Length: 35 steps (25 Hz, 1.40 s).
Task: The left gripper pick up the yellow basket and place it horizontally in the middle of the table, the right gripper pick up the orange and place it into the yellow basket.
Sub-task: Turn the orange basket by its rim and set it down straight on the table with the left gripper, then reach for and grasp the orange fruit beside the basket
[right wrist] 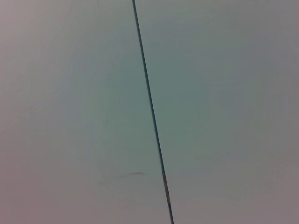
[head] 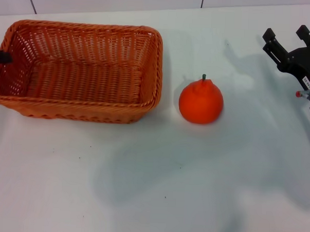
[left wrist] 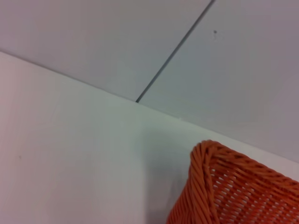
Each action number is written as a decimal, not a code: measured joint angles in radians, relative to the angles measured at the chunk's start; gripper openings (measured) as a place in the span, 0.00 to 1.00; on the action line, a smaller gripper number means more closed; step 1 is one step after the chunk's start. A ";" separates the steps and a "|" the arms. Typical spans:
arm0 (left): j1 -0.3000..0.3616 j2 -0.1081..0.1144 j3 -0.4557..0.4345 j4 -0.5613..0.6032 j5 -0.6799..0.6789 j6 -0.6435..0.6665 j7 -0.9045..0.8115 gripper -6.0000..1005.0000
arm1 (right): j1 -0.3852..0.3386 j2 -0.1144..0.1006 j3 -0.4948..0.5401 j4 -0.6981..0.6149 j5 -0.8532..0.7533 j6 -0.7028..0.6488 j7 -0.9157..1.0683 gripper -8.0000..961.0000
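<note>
The basket (head: 79, 71), orange-brown wicker, stands upright and empty on the left half of the white table, long side facing me. One corner of it shows in the left wrist view (left wrist: 233, 191). Only a small black part of my left gripper (head: 0, 57) shows, at the basket's left rim at the edge of the head view. The orange (head: 201, 101) sits on the table just right of the basket, stem up, apart from it. My right gripper (head: 285, 33) hovers open and empty at the far right, behind and to the right of the orange.
The white table (head: 157, 188) stretches bare in front of the basket and orange. A pale wall with dark seams (right wrist: 149, 102) runs behind the table's far edge (left wrist: 93, 86). The right wrist view shows only a pale surface with a seam.
</note>
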 joint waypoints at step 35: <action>0.155 0.002 -0.005 -0.102 -0.767 -0.215 0.515 0.64 | 0.031 0.012 -0.007 -0.029 -0.474 0.059 0.233 0.94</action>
